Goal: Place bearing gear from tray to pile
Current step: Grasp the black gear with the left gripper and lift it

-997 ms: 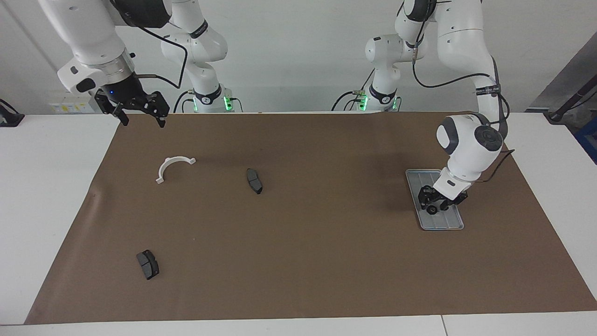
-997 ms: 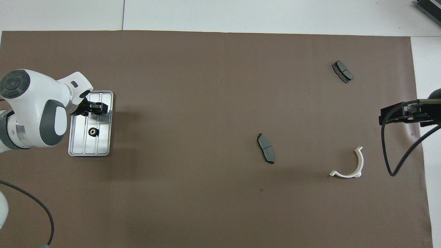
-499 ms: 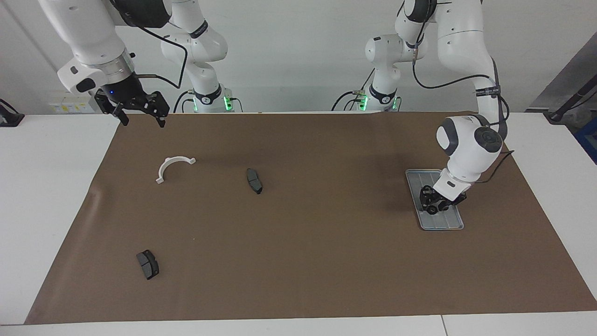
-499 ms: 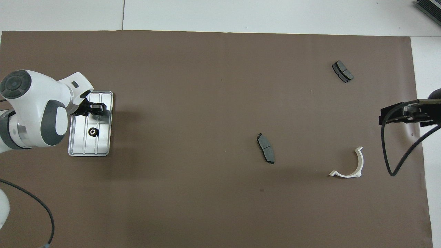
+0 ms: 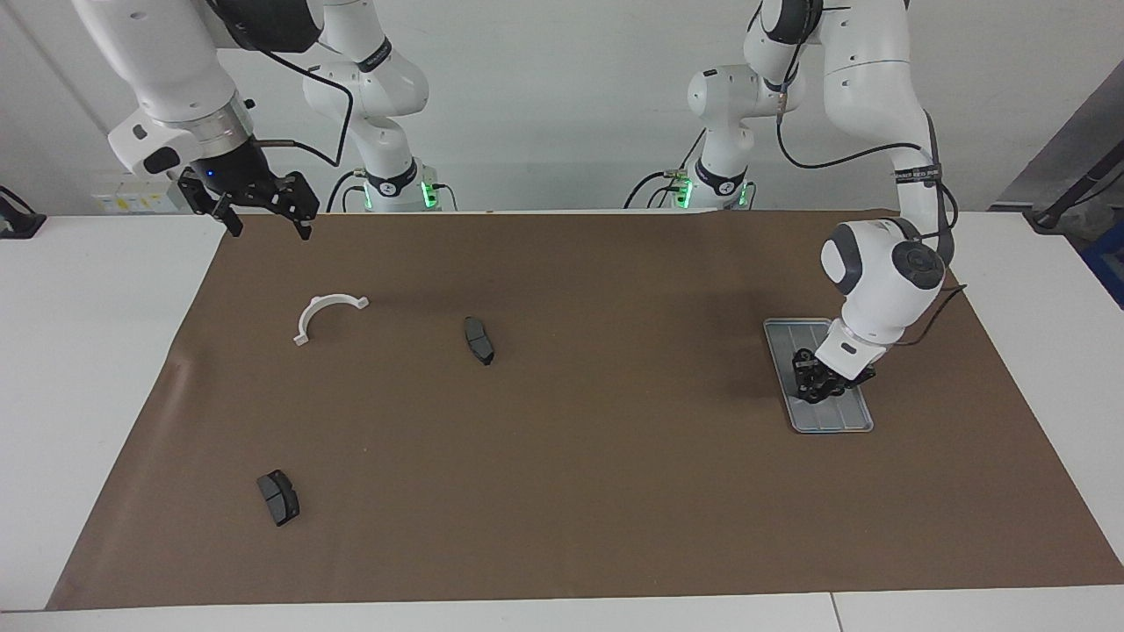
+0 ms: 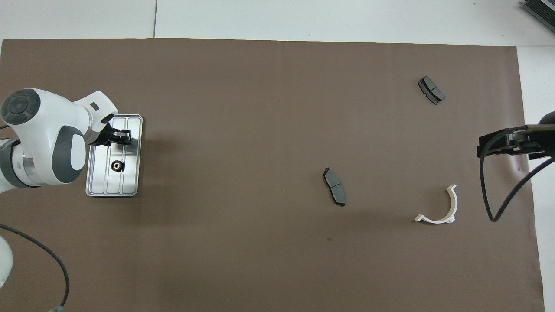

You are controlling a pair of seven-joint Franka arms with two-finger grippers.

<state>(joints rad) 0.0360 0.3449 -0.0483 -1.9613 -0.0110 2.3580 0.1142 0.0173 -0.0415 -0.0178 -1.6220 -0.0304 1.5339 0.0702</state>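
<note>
The left hand (image 5: 822,387) hangs low over the ridged silver-grey metal tray (image 6: 132,152), grip unreadable; the small dark ring-shaped bearing gear (image 6: 116,165) lies in it. Judged next: close the fingers, grip it. The right hand (image 5: 260,213) waits.

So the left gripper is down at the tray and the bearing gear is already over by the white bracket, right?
Not quite. The overhead view shows the bearing gear lying in the tray, not by the white bracket. The left gripper is down at the tray.
</note>
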